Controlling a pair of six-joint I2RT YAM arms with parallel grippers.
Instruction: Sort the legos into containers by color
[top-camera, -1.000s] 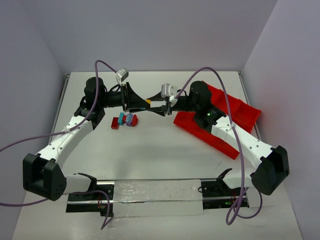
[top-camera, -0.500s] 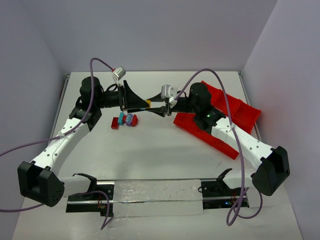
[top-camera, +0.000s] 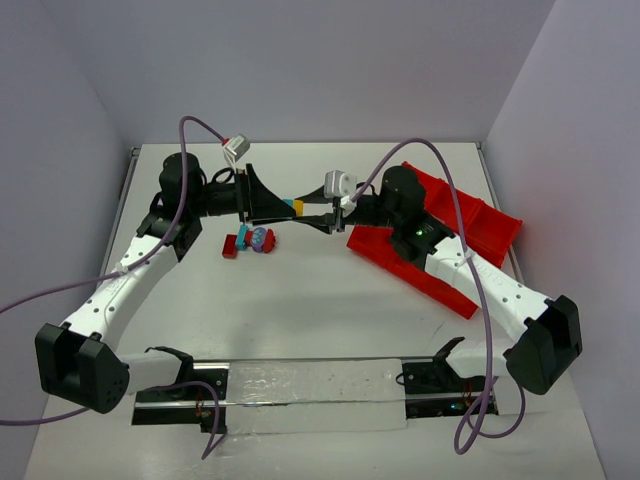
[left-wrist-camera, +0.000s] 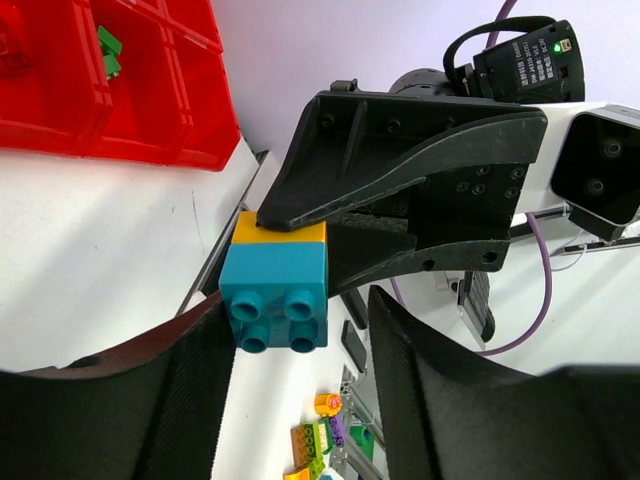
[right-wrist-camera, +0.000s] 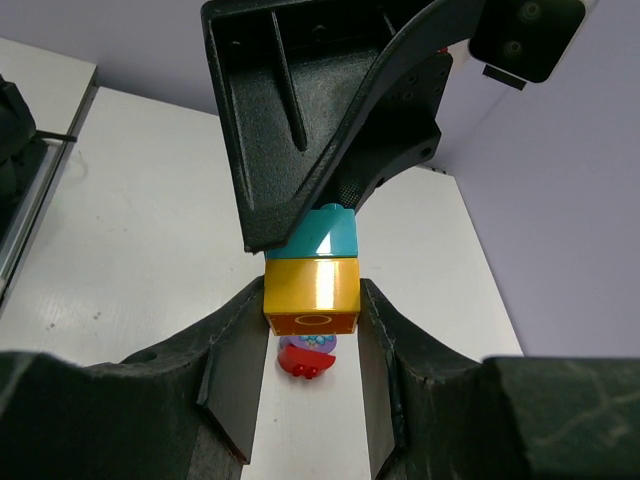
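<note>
Right wrist view: right pincer (right-wrist-camera: 312, 300) clamped on a yellow brick (right-wrist-camera: 312, 292) joined to a teal brick (left-wrist-camera: 274, 285), which the left pincer (left-wrist-camera: 295, 308) flanks, fingers apart.

- Robotics lab test cell, I'd say: left arm (top-camera: 130, 275) and right arm (top-camera: 490, 285) bolted along a mounting bar (top-camera: 320, 395) at a white table's (top-camera: 300, 310) edge.
- Plain lavender walls (top-camera: 320, 70) box it in (booth-like).
- Purple cables (top-camera: 40, 297) trail around.

The left arm (top-camera: 130, 275) and right arm (top-camera: 480, 280) stretch inward, tips meeting. The right pincer (top-camera: 310, 214) squeezes a yellow brick (right-wrist-camera: 312, 290) between its fingers. The left pincer (top-camera: 278, 207) faces it, fingers apart.
</note>
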